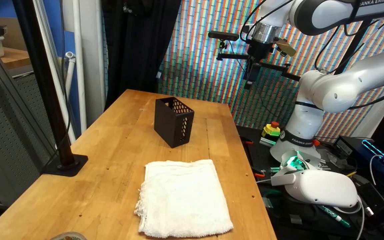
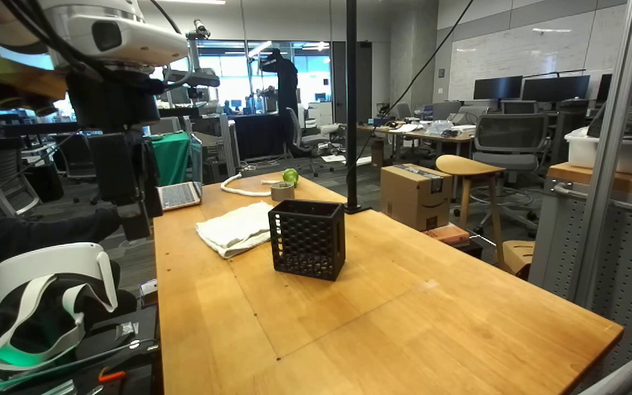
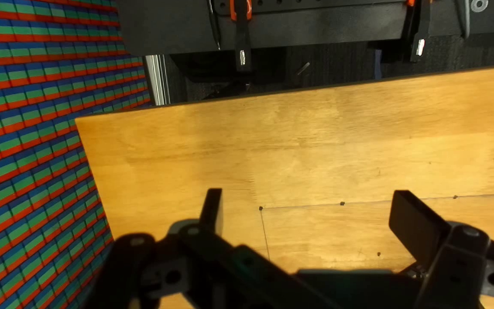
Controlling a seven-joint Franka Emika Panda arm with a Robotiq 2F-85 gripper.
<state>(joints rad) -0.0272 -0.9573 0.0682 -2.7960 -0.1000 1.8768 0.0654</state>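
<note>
Gripper (image 3: 307, 206) hangs wide and empty, seen in an exterior view high near the right side of the bench (image 1: 112, 143); clearance is hard to judge. A low leftward sweep could topple the black basket (image 1: 168, 125), standing beyond the towel (image 1: 183, 200).

Matt bin (image 1: 172, 125), rough cloth (image 1: 185, 200), tabletop (image 1: 108, 143) — smooth wood

We hold our Franka Panda arm (image 1: 372, 70) raised and bent, forearm (image 1: 372, 12) above the shoulder (image 1: 308, 88), wrist (image 1: 267, 33) high; our Robotiq gripper (image 3: 309, 207) hangs pointing down, its two black fingers (image 3: 418, 227) spread wide apart in the wrist view.
</note>
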